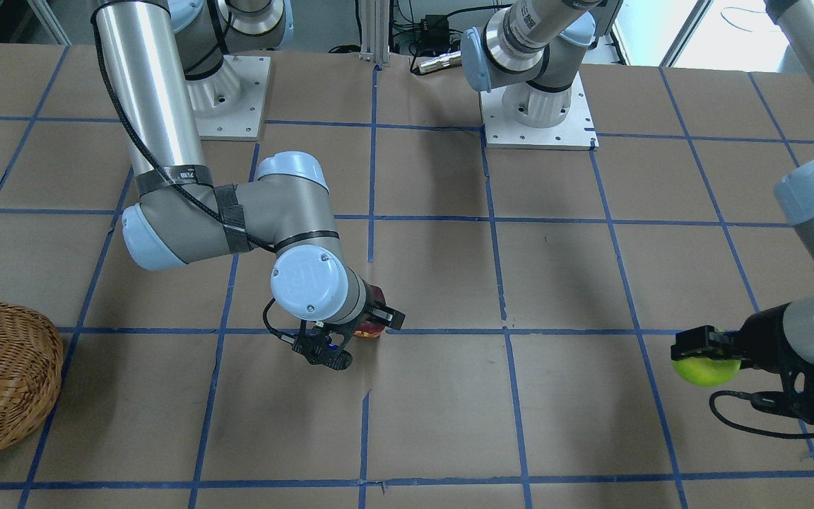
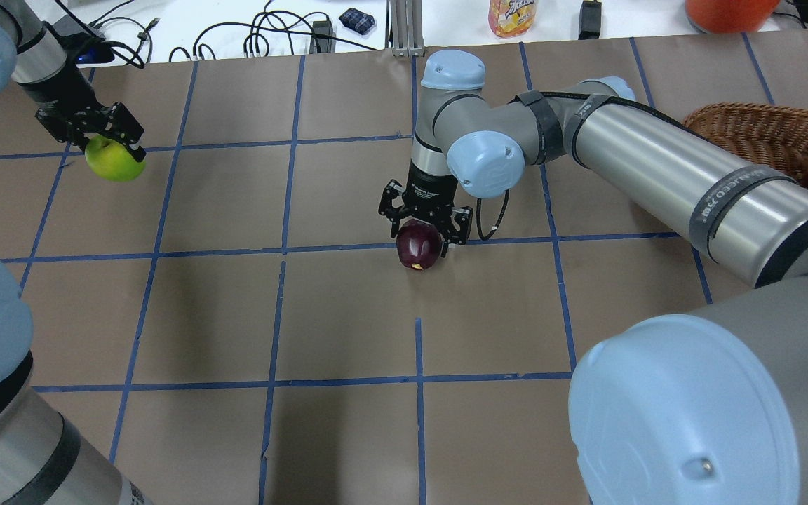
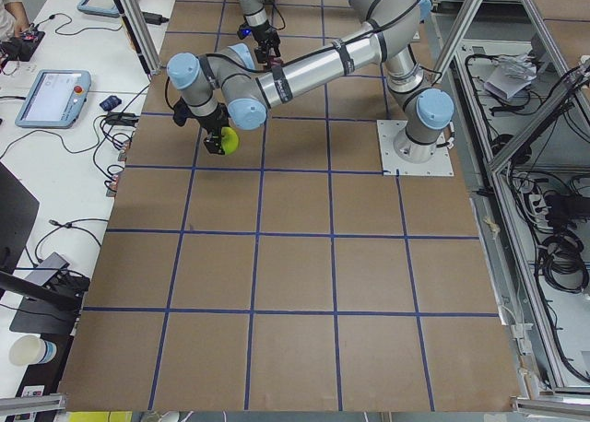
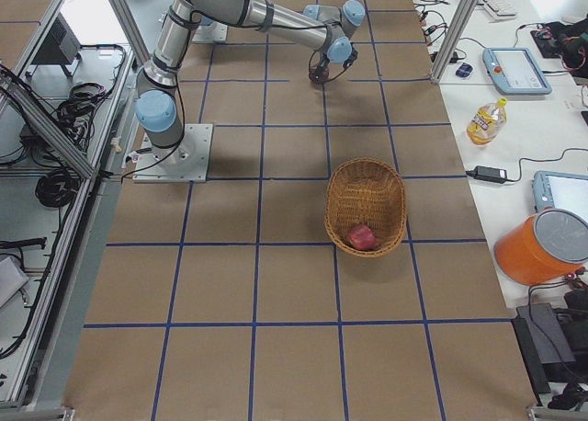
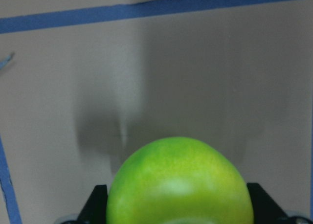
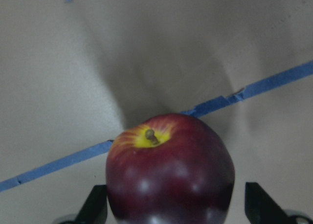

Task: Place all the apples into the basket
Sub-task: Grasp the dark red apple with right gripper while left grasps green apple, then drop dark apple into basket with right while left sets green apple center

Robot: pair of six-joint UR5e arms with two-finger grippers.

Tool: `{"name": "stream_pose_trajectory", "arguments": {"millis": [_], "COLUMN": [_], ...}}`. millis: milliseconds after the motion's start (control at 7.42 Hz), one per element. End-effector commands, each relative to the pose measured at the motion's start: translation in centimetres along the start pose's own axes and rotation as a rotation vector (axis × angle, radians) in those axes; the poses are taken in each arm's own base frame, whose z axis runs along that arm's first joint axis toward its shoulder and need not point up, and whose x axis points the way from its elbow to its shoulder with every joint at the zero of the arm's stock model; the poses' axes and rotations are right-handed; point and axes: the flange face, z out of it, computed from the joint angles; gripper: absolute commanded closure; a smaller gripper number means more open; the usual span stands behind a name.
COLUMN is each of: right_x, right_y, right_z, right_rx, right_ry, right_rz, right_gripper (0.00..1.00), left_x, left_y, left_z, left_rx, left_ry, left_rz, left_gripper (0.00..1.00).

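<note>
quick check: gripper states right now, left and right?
Left gripper: closed, holding the green apple.
Right gripper: open, around the maroon apple.

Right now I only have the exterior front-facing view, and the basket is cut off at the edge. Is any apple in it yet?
Observer: Yes, the exterior right view shows one red apple lying inside the basket.
Operator: The wrist hides the right gripper from me. Does it have an apple?
Observer: Overhead, the right gripper straddles the maroon apple, a finger on each side; I cannot tell whether it is clamped.
Operator: Is the green apple off the table?
Observer: It seems so: in the left wrist view the green apple sits in the left gripper, its shadow lying apart on the table.
</note>
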Motion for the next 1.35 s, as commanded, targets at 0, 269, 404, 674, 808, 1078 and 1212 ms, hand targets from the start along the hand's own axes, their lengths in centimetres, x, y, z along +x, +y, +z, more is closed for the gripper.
{"name": "stream_pose_trajectory", "arguments": {"millis": [0,269,404,674,808,1078,1212], "right_x": [0.0,-0.7,-0.6,4.3,9.3,20.8,27.1], "right_y": [-0.4,-0.5,-0.1,-1.1,-4.4,-11.0,-13.9], "right_z": [0.7,-1.3,-3.4,-12.7,-16.6,-22.7,-24.1], "right_rx": [-0.007,0.059,0.087,0.162,0.169,0.282,0.268], "right_ry": [0.005,-0.046,-0.053,-0.074,-0.077,0.081,0.076], "right_rz": [-0.011,-0.020,-0.027,0.026,0.037,-0.072,-0.058], "right_gripper": [0.39,1.00,1.00,1.00,1.00,1.00,1.00], "left_x": [4.2,9.4,13.2,19.9,24.2,35.2,39.8], "left_y": [1.9,2.8,2.9,2.8,3.0,3.4,3.8], "left_z": [0.7,1.4,1.7,4.2,6.1,9.1,9.6], "left_rx": [-0.031,-0.028,-0.033,-0.004,0.034,0.137,0.175], "left_ry": [0.017,0.034,0.024,-0.004,-0.017,-0.028,-0.005], "left_rz": [-0.033,-0.115,-0.154,-0.180,-0.233,-0.285,-0.376], "left_gripper": [0.73,0.73,0.73,0.73,0.73,0.73,0.72]}}
